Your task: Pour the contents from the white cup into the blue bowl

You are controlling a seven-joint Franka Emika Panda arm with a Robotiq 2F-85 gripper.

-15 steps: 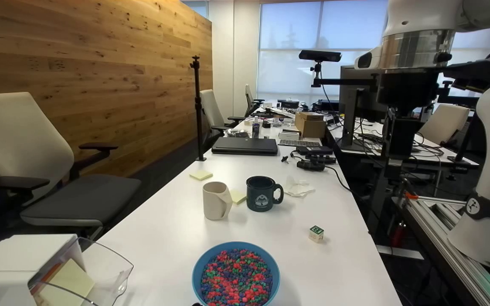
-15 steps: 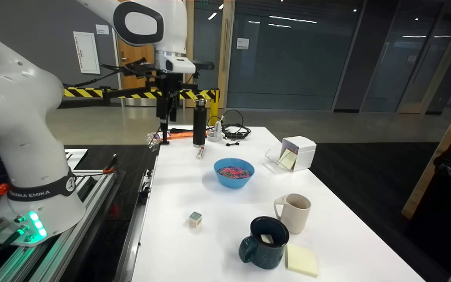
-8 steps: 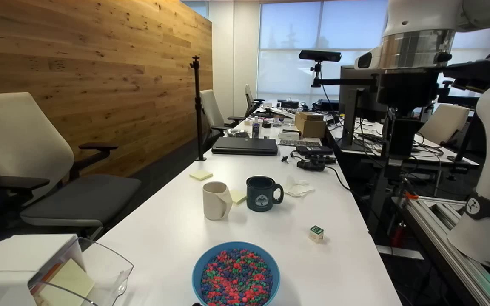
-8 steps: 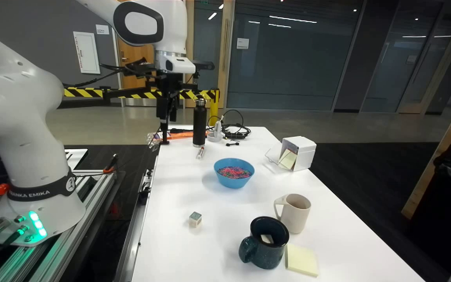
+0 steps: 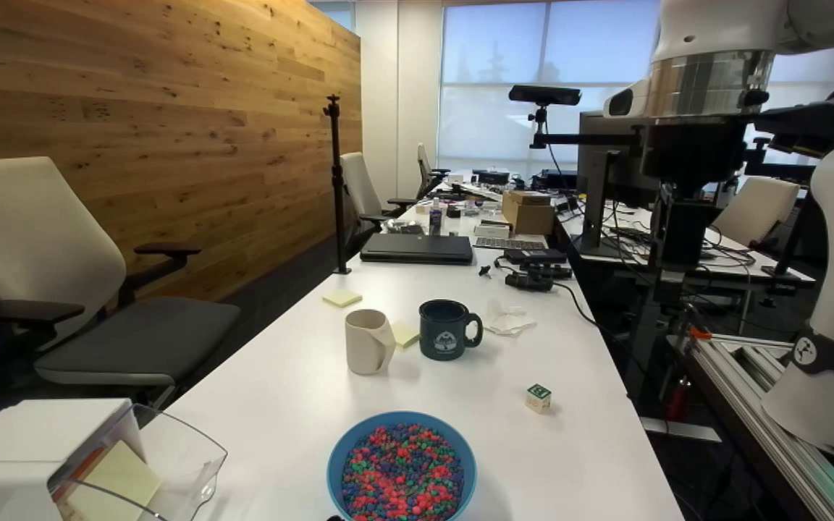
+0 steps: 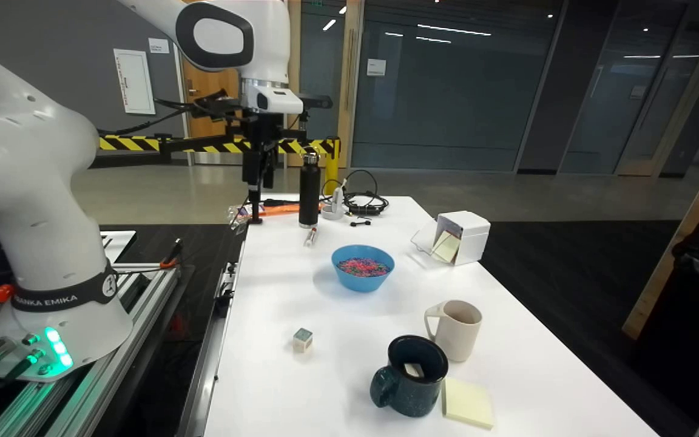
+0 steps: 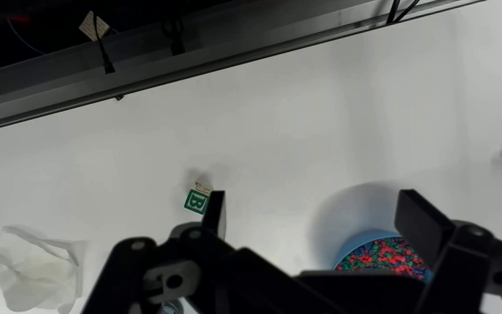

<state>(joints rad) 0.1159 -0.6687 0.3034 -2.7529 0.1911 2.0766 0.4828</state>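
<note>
The white cup [image 5: 368, 344] [image 6: 459, 332], cream-coloured with a handle, stands upright on the table in both exterior views. What it holds cannot be made out, and it is out of the wrist view. Farther along the table sits the blue bowl [image 6: 361, 284] [image 5: 337, 463], filled with small pink, green and blue bits. Part of its rim [image 7: 351, 246] shows low in the wrist view. My gripper [image 7: 310, 211] hangs high above the table near its edge, apart from cup and bowl. Its fingers are spread wide with nothing between them.
Close beside the cup stands a dark mug [image 6: 410, 379] [image 5: 442, 334] with something pale inside. A letter block [image 7: 196, 201] [image 5: 538, 399] lies nearer the robot. There are also sticky notes [image 6: 468, 403], a white box [image 6: 474, 240], a black bottle [image 6: 309, 194] and crumpled tissue [image 7: 37, 274].
</note>
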